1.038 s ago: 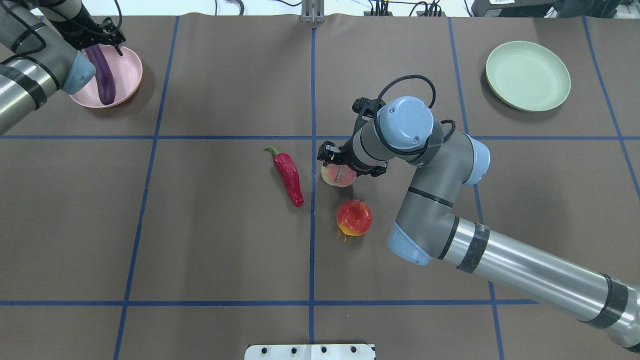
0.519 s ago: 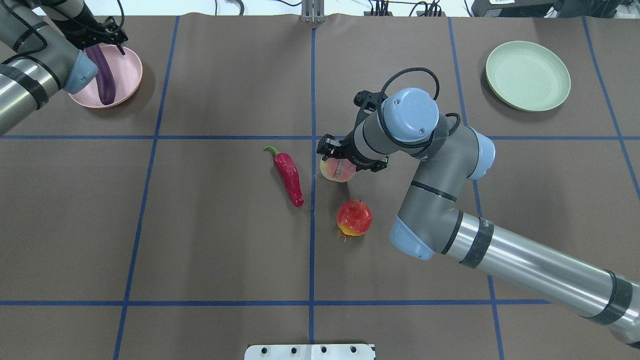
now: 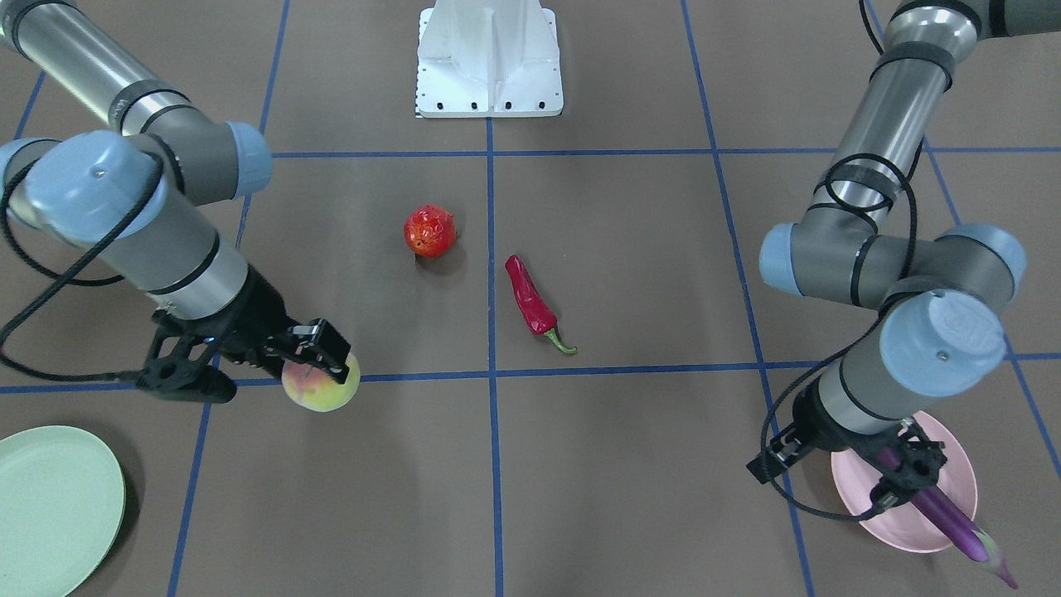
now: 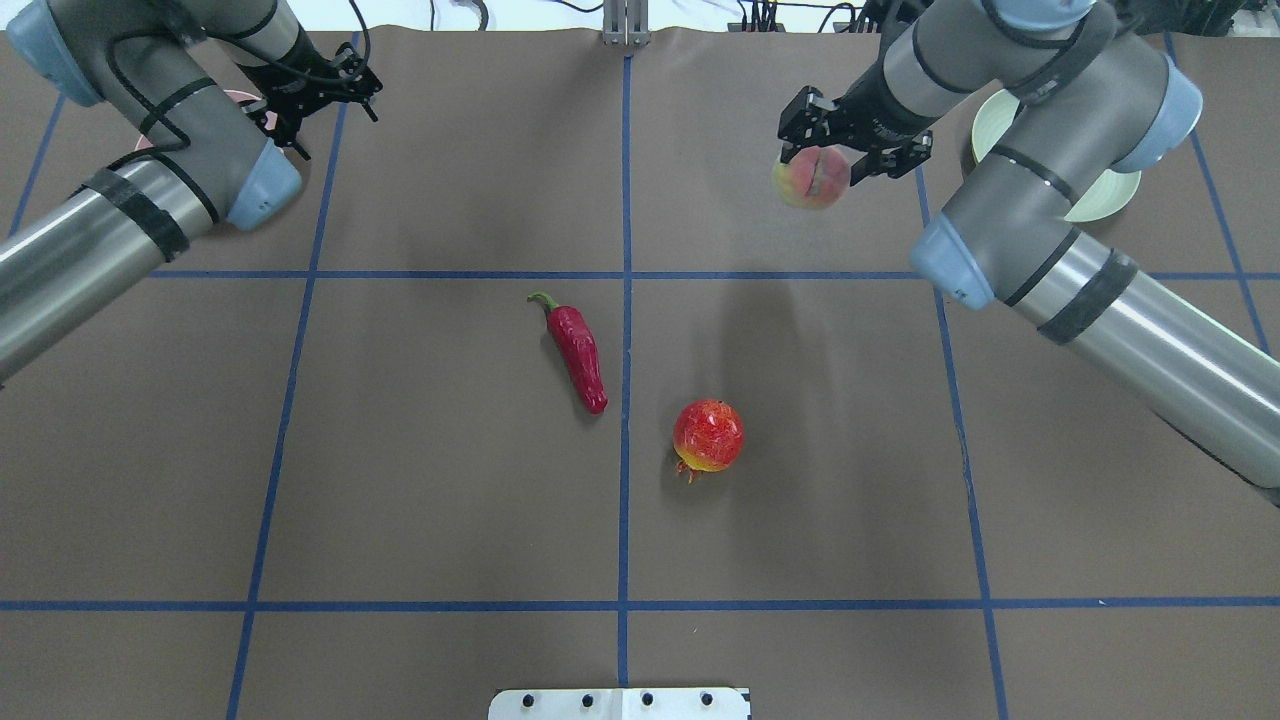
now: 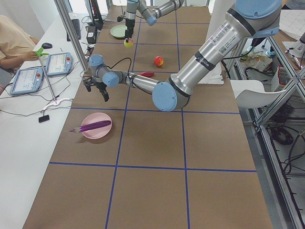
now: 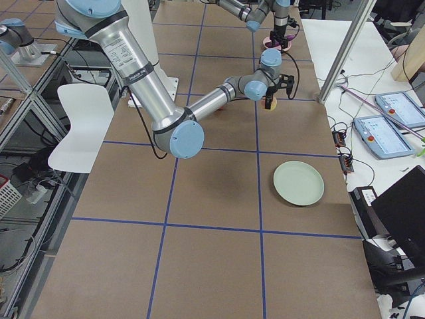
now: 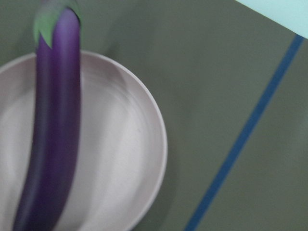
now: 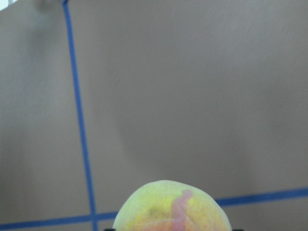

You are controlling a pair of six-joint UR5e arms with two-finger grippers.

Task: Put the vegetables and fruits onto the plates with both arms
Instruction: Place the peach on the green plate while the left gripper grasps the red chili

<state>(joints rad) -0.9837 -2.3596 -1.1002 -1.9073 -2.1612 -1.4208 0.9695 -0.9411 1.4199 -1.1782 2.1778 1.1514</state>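
One round yellow-green peach (image 4: 806,188) with a pink blush is hanging clear of the bench (image 4: 450,500), pinched in the right hand (image 4: 818,165) — the pale mint-green round plate (image 4: 1100,200) is lying just to its right. The left hand (image 4: 330,110) is hovering spread, empty.

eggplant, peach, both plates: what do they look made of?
Eggplant: likely moulded plastic; uniform glossy purple skin, flat green cap.
Peach: probably a plastic or foam replica; pink streak looks painted.
Pink plate, green plate: matte, evenly coloured, no glaze glare; plastic or fibre composite likelier than ceramic.
None can be confirmed.
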